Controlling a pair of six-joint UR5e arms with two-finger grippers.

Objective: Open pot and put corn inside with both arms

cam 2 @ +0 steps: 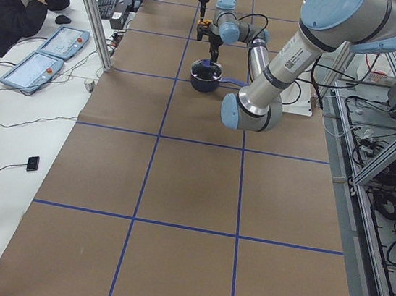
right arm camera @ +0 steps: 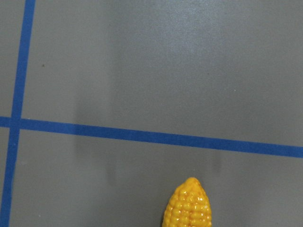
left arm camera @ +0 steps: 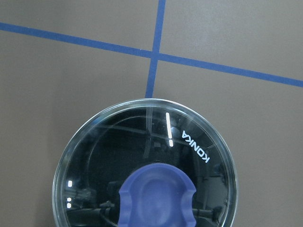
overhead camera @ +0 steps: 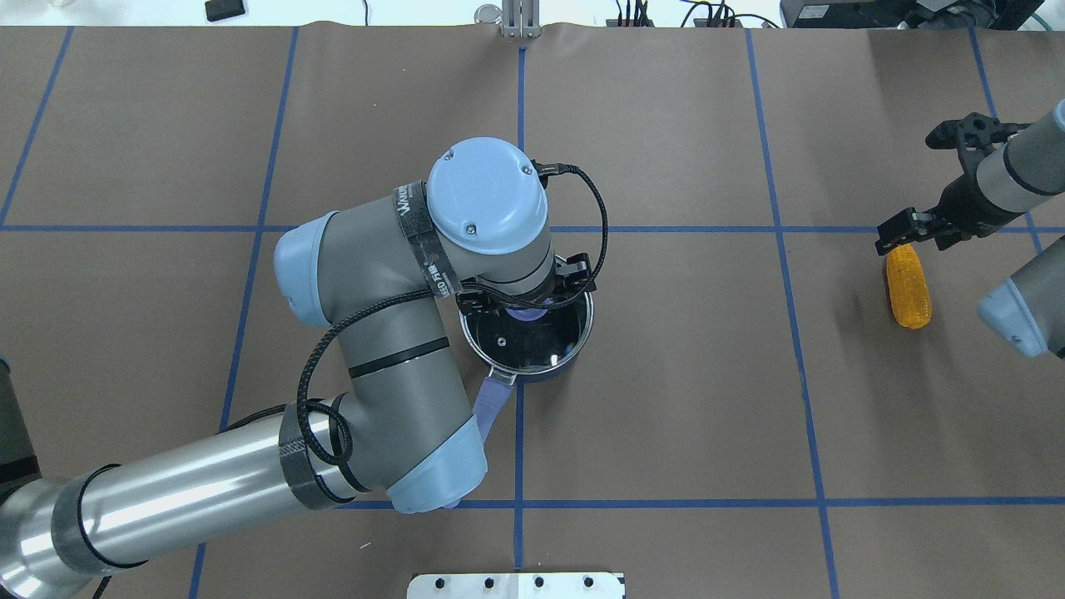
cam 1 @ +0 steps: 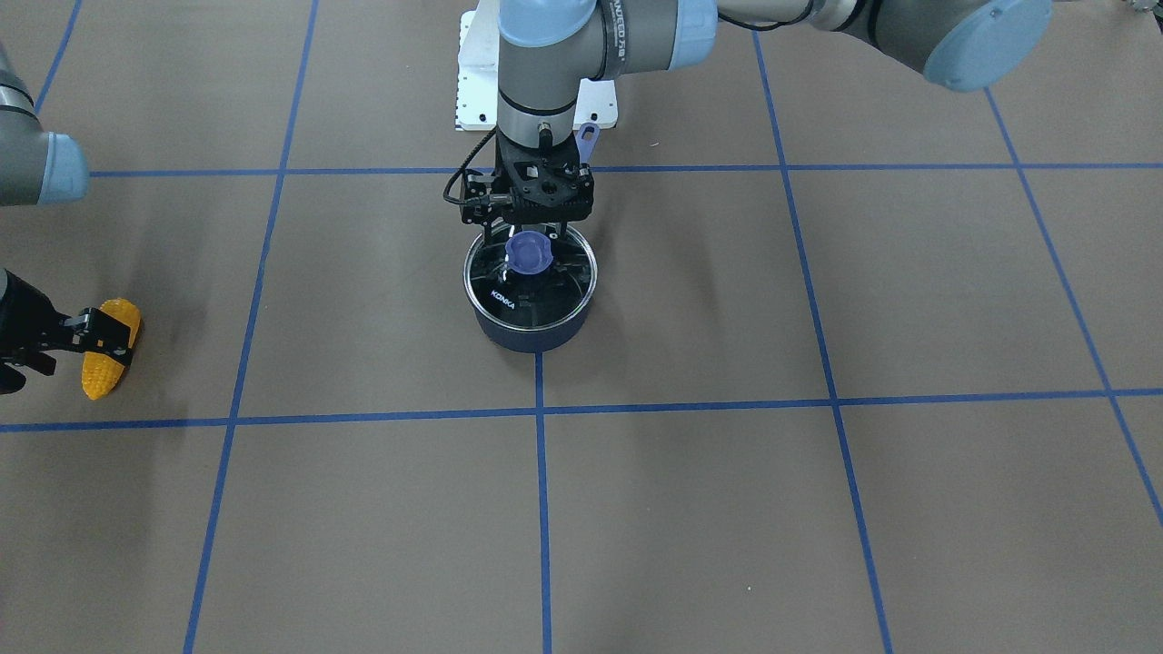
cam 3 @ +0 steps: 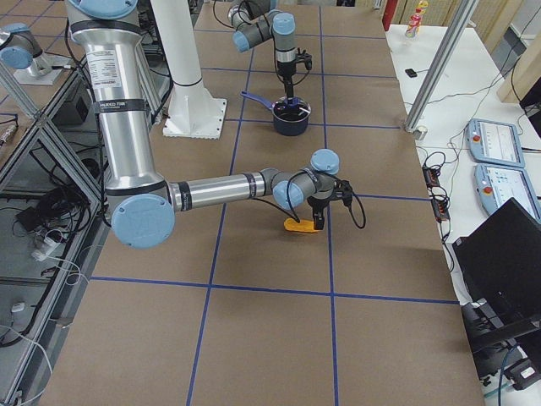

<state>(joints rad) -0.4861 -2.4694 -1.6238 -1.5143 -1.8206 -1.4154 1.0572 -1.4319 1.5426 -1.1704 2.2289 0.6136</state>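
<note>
One pot (cam 1: 534, 334) with one lid (cam 1: 554, 292), one corn (cam 1: 98, 374), two grippers.
Left gripper (cam 1: 526, 238) sits over the lid's knob (cam 1: 529, 255), right gripper (cam 1: 104, 334) over the corn; both are open, neither's fingers are clamped.

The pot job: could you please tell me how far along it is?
Nothing looks finished. The lid is on the pot. The left claw hangs at the lid's purple knob, and the right claw is at one end of the corn, which lies on the table. Left: lift the lid, carry the corn over, drop it in.
</note>
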